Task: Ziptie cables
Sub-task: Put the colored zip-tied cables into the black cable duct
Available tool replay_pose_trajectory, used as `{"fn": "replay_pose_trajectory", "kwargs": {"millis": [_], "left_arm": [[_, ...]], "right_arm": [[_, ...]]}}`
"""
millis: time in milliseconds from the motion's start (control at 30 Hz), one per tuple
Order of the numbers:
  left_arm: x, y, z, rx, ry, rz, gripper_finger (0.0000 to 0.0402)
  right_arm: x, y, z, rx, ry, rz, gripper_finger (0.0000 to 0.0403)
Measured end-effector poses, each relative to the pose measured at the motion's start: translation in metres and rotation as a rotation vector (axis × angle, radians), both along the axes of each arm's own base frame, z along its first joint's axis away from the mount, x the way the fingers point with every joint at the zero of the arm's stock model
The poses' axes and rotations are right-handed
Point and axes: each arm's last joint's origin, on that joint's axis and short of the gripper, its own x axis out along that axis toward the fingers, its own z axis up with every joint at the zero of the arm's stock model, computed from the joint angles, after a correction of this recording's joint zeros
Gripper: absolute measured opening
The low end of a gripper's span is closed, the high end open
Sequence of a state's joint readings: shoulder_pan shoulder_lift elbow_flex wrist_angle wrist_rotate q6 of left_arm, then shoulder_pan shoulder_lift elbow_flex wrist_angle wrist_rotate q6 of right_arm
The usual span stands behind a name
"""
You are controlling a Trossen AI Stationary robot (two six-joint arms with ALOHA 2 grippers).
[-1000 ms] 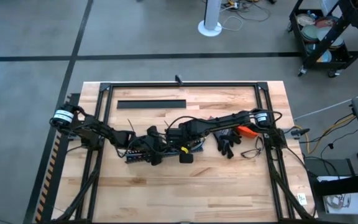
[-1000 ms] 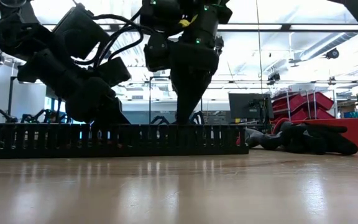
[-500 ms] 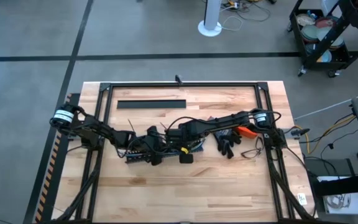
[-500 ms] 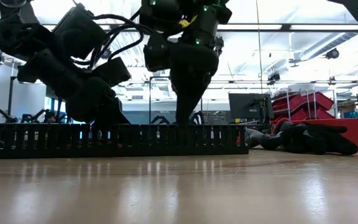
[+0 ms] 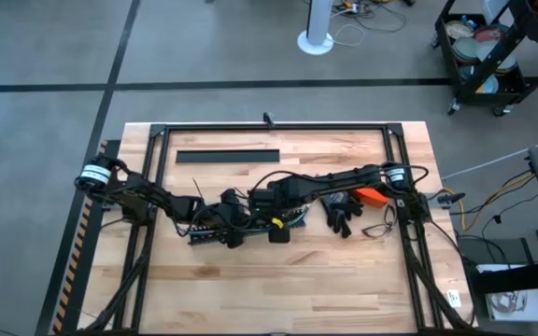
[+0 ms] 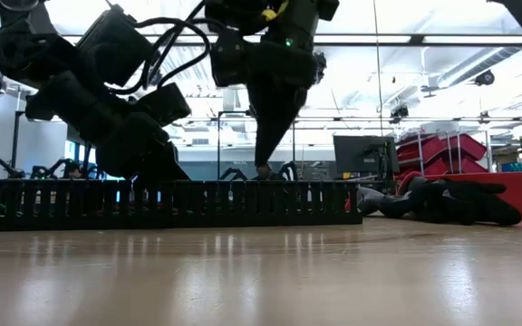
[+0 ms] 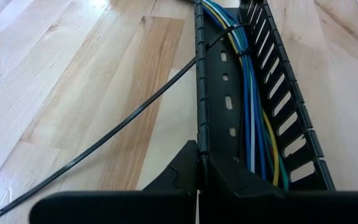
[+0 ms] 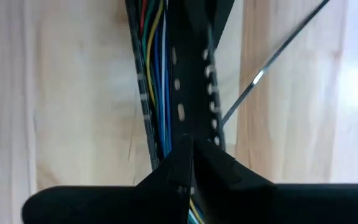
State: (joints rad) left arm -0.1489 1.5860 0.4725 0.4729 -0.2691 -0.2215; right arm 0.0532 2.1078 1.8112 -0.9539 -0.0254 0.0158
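A long black comb-toothed duct (image 5: 215, 237) lies mid-table. The cables (image 7: 250, 124), blue, yellow and white wires, run along inside it. One ziptie is looped around them (image 7: 231, 32), and its long tail (image 7: 123, 124) trails out over the wood. My left gripper (image 5: 234, 224) is shut on the duct's side wall. My right gripper (image 6: 263, 167) hangs shut, pointing down just above the duct's top edge. In the right wrist view the cables (image 8: 157, 74) and a ziptie (image 8: 272, 59) lie below it. My left gripper pinches the duct's upright side wall (image 7: 199, 152) between its two fingers, one finger inside the channel beside the cables and one outside. The fingers lie along the duct, slanting down from the table's left. The duct rests flat on the table. My right gripper: I cannot tell whether it touches anything.
A second flat black strip (image 5: 227, 156) lies toward the far edge. Black gloves (image 5: 342, 215) and an orange object (image 5: 372, 196) sit to the right of the duct. A black frame (image 5: 269, 126) borders the work area. Bare wood lies along the near side.
My right gripper has risen a little off the duct's top edge, staying shut and pointing down. The duct and my left gripper have kept still.
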Motion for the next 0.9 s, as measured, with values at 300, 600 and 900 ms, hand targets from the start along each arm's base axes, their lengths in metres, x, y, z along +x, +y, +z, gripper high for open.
{"fn": "replay_pose_trajectory", "kwargs": {"millis": [300, 600, 900], "left_arm": [[0.001, 0.000, 0.011, -0.012, -0.048, 0.002, 0.0002], [-0.004, 0.000, 0.035, -0.039, -0.125, -0.018, 0.0054], [-0.005, -0.001, 0.042, -0.048, -0.160, -0.031, 0.0121]], "right_arm": [[0.009, 0.006, 0.020, -0.002, -0.085, 0.028, 0.0000], [0.010, 0.006, 0.020, -0.026, -0.101, 0.024, 0.0000], [0.012, 0.008, 0.021, -0.027, -0.126, 0.034, 0.0000]]}}
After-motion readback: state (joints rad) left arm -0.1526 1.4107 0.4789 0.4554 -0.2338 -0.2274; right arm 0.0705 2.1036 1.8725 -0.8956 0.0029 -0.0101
